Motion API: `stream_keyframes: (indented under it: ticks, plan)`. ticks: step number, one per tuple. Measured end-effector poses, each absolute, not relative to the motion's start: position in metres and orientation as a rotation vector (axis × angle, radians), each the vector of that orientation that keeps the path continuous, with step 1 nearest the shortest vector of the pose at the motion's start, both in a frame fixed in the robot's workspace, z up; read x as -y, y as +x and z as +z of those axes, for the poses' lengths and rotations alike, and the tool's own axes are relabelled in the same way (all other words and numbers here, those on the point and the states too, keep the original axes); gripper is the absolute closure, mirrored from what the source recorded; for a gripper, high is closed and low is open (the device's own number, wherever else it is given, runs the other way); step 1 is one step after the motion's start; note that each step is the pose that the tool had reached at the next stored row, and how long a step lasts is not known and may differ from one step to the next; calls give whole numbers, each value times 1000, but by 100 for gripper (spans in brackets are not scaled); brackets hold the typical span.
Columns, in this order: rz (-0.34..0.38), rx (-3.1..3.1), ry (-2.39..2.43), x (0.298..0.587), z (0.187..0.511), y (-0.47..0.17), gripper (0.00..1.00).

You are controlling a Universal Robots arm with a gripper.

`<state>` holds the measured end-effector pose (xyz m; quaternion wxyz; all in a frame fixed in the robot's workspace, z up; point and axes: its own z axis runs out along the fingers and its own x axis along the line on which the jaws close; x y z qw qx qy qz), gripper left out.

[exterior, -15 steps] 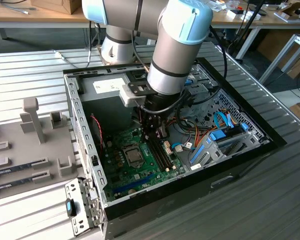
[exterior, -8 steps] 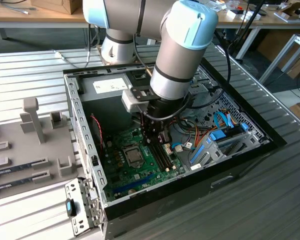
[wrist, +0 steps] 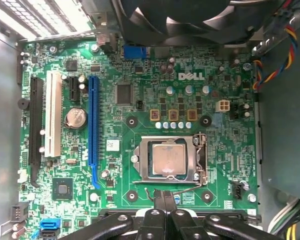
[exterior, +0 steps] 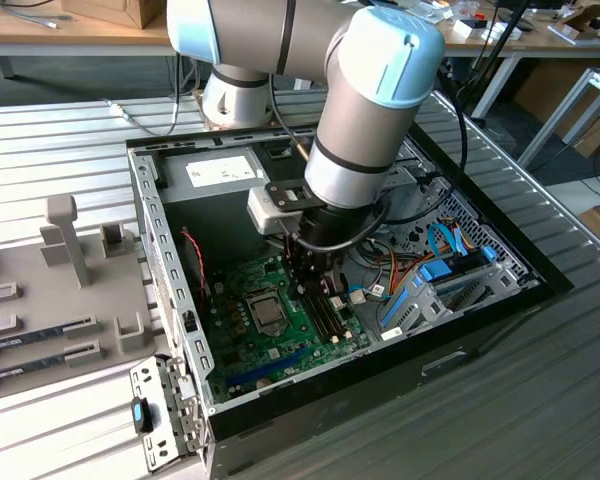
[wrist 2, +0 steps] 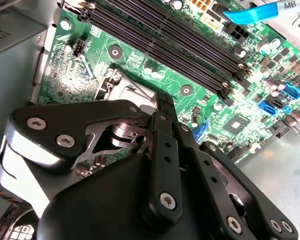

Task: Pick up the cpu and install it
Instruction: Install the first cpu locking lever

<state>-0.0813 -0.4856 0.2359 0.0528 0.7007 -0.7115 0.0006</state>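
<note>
First wrist view shows the cpu (wrist: pixel 169 160) lying flat in its socket (wrist: pixel 170 161) on the green board (wrist: pixel 140 75), framed by the metal bracket. Judging from this, seating looks square; any release should be straight up. The gripper (wrist: pixel 161 197) hangs just beside the socket, fingers pressed together, holding nothing.

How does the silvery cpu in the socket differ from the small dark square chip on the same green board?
The cpu has a light, silvery metal top; the dark chip is black with a dull top. The cpu is clearly larger than the dark chip. The cpu sits inside a metal socket frame, while the dark chip lies bare on the green board. Both are square, flat and lie level on the board.
</note>
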Motion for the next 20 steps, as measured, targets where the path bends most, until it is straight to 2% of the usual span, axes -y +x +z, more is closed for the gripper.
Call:
stream_keyframes:
  ticks: [20]
  plan:
    - [2,2163,2130,493,221,-81,89]
